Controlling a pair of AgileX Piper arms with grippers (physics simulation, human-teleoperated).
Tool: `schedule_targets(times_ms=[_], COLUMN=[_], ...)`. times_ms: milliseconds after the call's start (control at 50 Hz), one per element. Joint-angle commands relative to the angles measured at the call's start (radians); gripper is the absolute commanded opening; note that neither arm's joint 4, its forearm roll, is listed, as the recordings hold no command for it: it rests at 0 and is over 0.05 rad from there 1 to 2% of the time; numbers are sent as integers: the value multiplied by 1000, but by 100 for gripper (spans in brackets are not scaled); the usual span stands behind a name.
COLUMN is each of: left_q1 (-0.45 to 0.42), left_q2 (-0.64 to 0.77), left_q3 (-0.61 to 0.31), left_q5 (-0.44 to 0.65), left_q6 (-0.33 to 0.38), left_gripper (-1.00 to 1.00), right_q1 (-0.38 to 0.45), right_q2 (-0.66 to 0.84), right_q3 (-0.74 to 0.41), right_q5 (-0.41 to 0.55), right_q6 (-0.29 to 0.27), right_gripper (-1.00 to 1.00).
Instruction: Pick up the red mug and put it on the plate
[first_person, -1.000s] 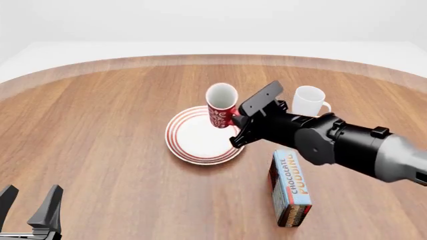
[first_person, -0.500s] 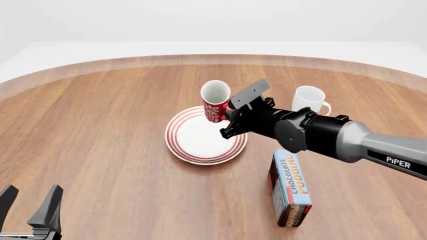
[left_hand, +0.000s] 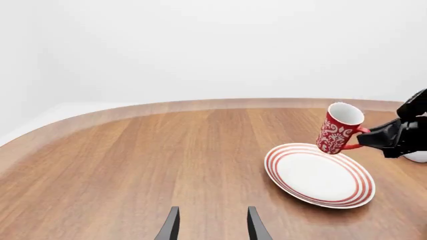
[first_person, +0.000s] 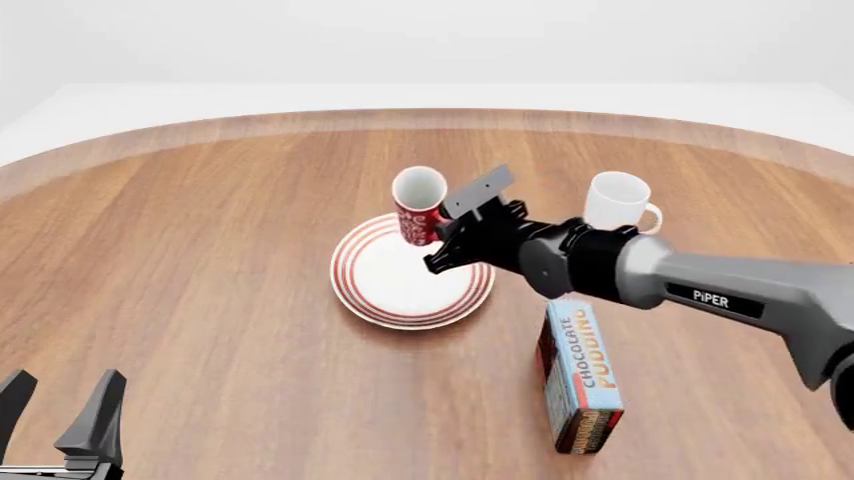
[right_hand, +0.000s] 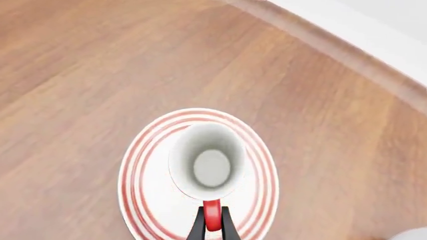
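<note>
The red mug (first_person: 418, 204) with white pattern hangs tilted in the air above the far rim of the plate (first_person: 387, 285), a round white plate with red rings. My right gripper (first_person: 443, 226) is shut on the mug's red handle. In the right wrist view the mug's white inside (right_hand: 207, 162) sits over the plate (right_hand: 142, 165), with the handle (right_hand: 211, 220) clamped between the fingers. In the left wrist view the mug (left_hand: 339, 128) floats above the plate (left_hand: 320, 176). My left gripper (first_person: 63, 412) is open and empty at the near left edge.
A plain white mug (first_person: 618, 203) stands to the right of the plate, behind my right arm. A chocolate pudding box (first_person: 581, 374) lies on the table at the near right. The wooden table's far edge (first_person: 427, 116) runs straight behind.
My right gripper has carried the red mug left and a little farther back, over the plate's far rim. The left arm has not moved.
</note>
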Motion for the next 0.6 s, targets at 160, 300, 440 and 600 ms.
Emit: schedule_targets(times_ms=[160,300,440,600], left_q1=[0,0,0,0], left_q2=[0,0,0,0], left_q3=[0,0,0,0], left_q5=[0,0,0,0], left_q6=[0,0,0,0], left_gripper=[100,100,100,100], right_q1=[3,6,15,21], right_q2=[93,124,146,166], right_q3=[-62,-88,-99,-108], right_q5=[-6,-3,-7,-8], right_q6=[22,25,37,41], right_gripper=[-100,-100,-100,-100])
